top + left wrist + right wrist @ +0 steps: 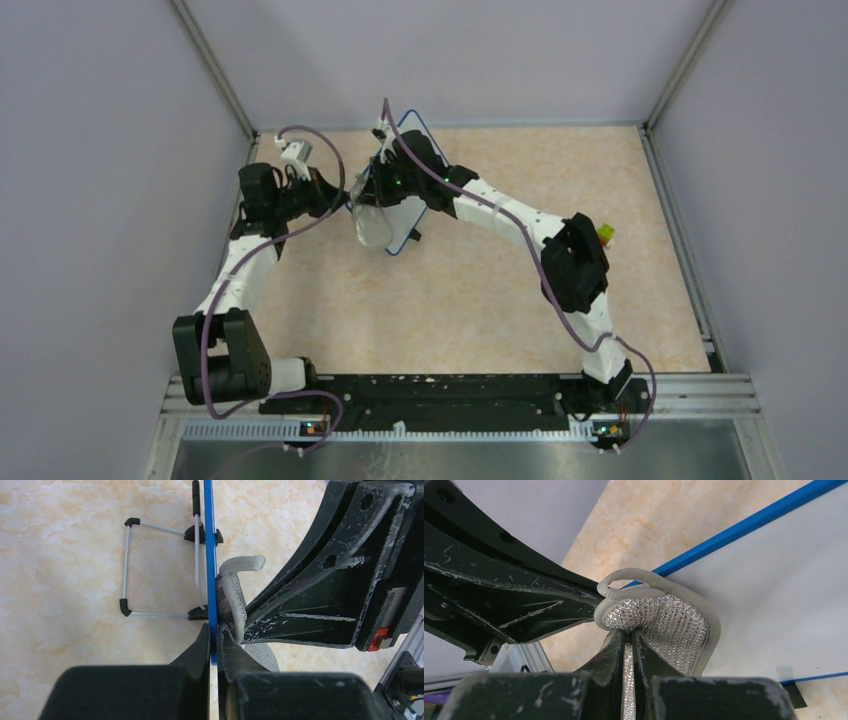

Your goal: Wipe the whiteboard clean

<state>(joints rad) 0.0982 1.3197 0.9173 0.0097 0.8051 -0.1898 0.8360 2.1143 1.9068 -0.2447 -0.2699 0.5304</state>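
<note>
Two grips were clamped: left gripper [213, 637] on the whiteboard [784, 590] rim, right gripper [628, 639] on the eraser pad [676, 625], toward eleven o'clock on the table [480, 300]. Wiping seemed in hand; the next move called for pressed strokes across the face.

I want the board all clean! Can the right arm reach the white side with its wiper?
Probably yes: the right gripper is shut on the eraser pad, which seems pressed against the whiteboard, nothing between.

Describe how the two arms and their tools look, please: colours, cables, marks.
The left arm and the right arm have white links and black joint housings. A purple cable runs loosely along each. The left tool and the right tool have black tapered fingers, scuffed with pale scratches.
</note>
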